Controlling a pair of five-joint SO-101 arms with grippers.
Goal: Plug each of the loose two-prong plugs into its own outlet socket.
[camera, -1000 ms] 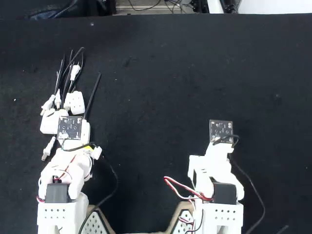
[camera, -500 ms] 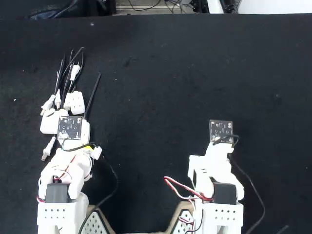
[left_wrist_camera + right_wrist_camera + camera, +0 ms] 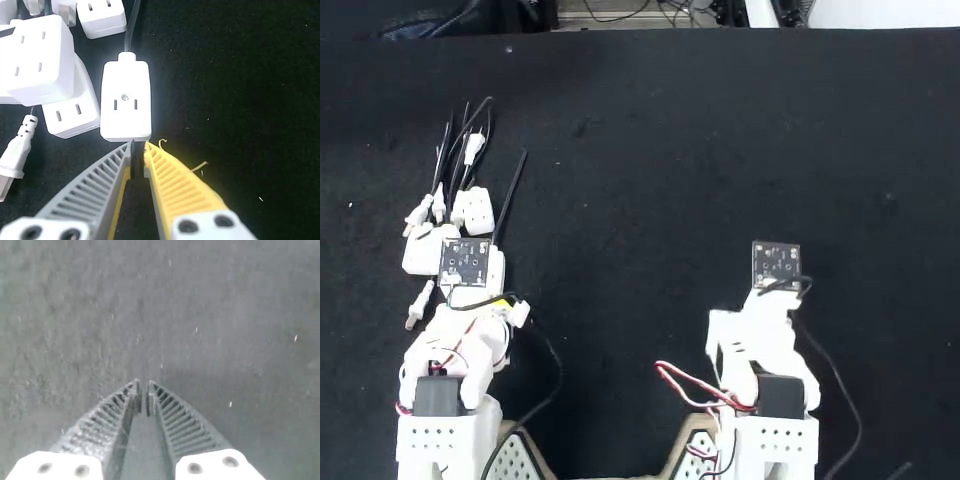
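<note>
L gripper, fingers together on nothing visible, noses a white outlet socket just ahead, loose plug off its grey-finger side; prob. best to open wide, take plug by body w/ prongs square to slots; R gripper closed too, over bare mat.

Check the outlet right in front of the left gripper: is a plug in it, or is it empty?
Empty. The left wrist view shows the white outlet lying face-up with both slots bare.
</note>
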